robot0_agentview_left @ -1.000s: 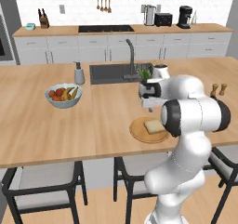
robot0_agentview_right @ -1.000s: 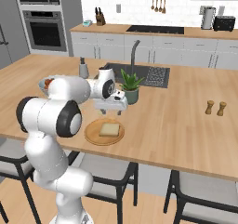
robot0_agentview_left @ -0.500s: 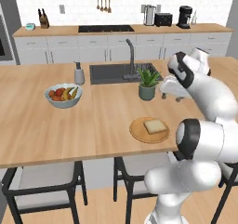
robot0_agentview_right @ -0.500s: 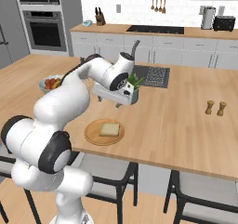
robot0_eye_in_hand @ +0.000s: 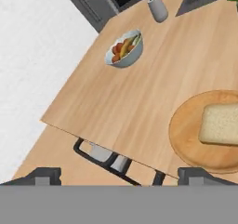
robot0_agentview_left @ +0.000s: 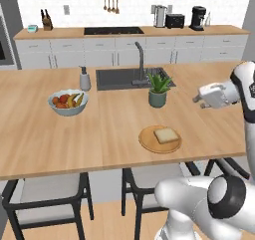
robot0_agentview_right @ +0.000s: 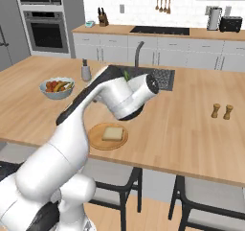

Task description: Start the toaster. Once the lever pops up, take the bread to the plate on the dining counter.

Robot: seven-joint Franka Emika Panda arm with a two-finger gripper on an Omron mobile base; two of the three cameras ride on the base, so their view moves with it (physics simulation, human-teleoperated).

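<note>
Swung away rightward since 0.5 s ago, the hand (robot0_agentview_left: 197,99) hangs empty above the desk (robot0_agentview_left: 109,134); fingers' spacing cannot be told.
Well left of the hand, the bread (robot0_agentview_left: 166,135) lies flat on the plate (robot0_agentview_left: 148,141), corners set diagonally. 1 bowl (robot0_agentview_left: 68,102) farther left holds fruit; the toaster (robot0_agentview_left: 175,20) stands on the far wall counter.

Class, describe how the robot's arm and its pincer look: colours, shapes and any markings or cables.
The arm is glossy white, built of rounded tubular segments with dark grey joint caps. No cables or markings show. The pincer ends in two small dark grey, blocky fingertips.
</note>
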